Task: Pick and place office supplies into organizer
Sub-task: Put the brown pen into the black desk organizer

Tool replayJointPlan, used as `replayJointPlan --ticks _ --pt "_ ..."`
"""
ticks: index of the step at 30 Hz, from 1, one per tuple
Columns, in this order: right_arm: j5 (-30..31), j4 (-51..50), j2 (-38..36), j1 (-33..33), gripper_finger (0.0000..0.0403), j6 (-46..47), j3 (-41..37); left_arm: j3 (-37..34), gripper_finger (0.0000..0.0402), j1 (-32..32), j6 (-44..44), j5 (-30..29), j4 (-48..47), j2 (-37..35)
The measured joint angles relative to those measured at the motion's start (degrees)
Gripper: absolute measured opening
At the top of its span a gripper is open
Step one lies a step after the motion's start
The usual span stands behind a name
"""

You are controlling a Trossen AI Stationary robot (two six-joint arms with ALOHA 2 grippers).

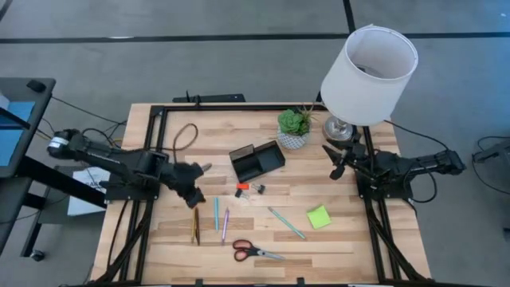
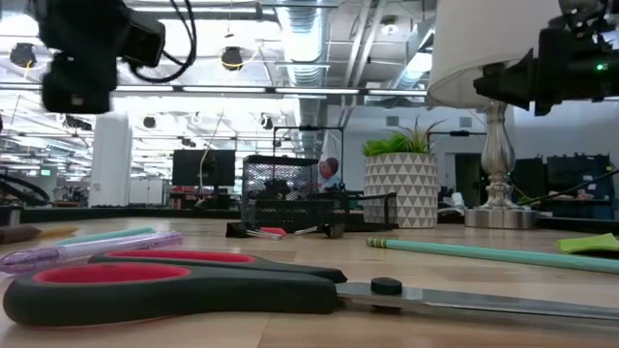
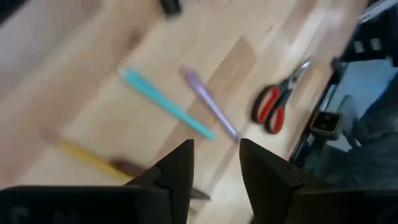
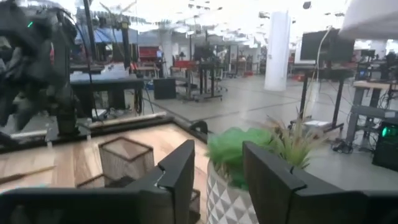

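My left gripper [image 1: 194, 190] hovers open above the table's left part, tipped down over the pens, nothing between its fingers [image 3: 214, 158]. Below it lie a yellow pen, a brown pen [image 1: 196, 225], a teal pen [image 1: 216, 214] and a purple pen [image 1: 225, 225]. Red-handled scissors [image 1: 255, 252] lie near the front edge. A second teal pen [image 1: 285, 222] and the lime-green sticky-note pad [image 1: 319, 216] lie to the right. Three small binder clips, one orange and two black, lie in front of the black organizer [image 1: 256, 161]. My right gripper [image 1: 333, 162] waits open and level at the right, beside the lamp base.
A potted plant [image 1: 293, 127] stands behind the organizer. A lamp with a white shade [image 1: 366, 76] stands at the far right corner, over my right arm. A dark cord loop [image 1: 185, 135] lies at the far left. Bare wood shows between pens and sticky pad.
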Motion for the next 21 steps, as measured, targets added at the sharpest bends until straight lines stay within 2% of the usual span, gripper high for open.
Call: replayJointPlan --ticks 4,7,12,16,18,21 --pt "-0.03 6.02 0.0 0.0 0.0133 -7.98 0.04 0.17 0.0122 -7.44 -15.29 -2.66 -2.32 6.58" --pt "-0.04 12.17 0.0 0.0 0.0134 -14.21 0.06 0.12 0.0122 -13.3 -25.68 -0.46 -4.68 12.39" --pt "-1.26 19.85 -0.02 0.0 0.0133 -21.16 0.09 0.12 0.0122 -20.36 -34.37 5.14 5.17 19.72" --pt "-5.05 23.57 -0.02 0.01 0.0133 -24.62 0.09 0.18 0.0122 -24.36 -42.03 4.39 14.46 24.35" --pt "-7.0 24.73 0.0 0.01 0.0134 -24.83 0.09 0.19 0.0122 -25.85 -45.35 4.08 16.33 26.82" --pt "-9.29 26.09 -0.02 0.02 0.0134 -24.83 0.09 0.19 0.0122 -27.73 -48.59 6.88 17.29 30.13"
